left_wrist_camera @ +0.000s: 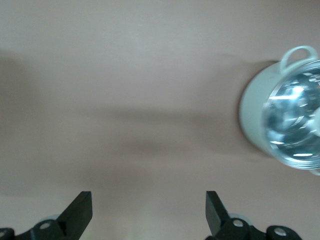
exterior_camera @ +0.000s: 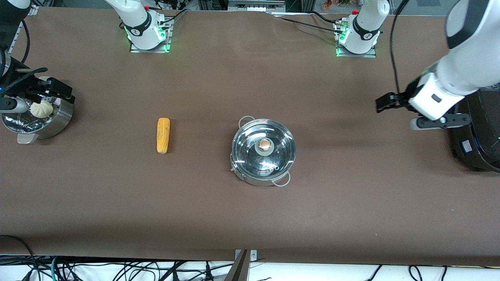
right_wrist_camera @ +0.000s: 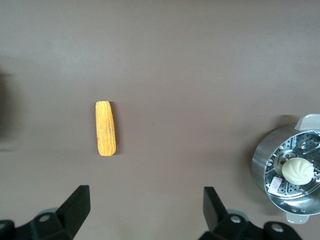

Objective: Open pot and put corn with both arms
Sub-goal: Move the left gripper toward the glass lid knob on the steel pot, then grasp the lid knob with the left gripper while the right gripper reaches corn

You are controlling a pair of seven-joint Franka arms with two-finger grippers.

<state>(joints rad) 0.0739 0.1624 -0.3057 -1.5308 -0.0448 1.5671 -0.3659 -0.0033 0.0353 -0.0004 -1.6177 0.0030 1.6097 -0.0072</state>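
Note:
The shiny steel pot (exterior_camera: 250,171) stands mid-table with its glass lid (exterior_camera: 281,144) on and the copper knob (exterior_camera: 265,144) in the middle. The corn (exterior_camera: 163,135) lies on the table beside it, toward the right arm's end. My left gripper (exterior_camera: 388,102) is open and empty, in the air over bare table at the left arm's end; its wrist view (left_wrist_camera: 148,210) shows the pot (left_wrist_camera: 255,115) off to one side. My right gripper (exterior_camera: 58,91) is open and empty over the steamer pot; its wrist view (right_wrist_camera: 145,207) shows the corn (right_wrist_camera: 105,128).
A steel steamer pot (exterior_camera: 58,121) with a white bun (exterior_camera: 41,109) stands at the right arm's end, also in the right wrist view (right_wrist_camera: 262,165). A large black cooker (exterior_camera: 478,132) stands at the left arm's end, under the left arm.

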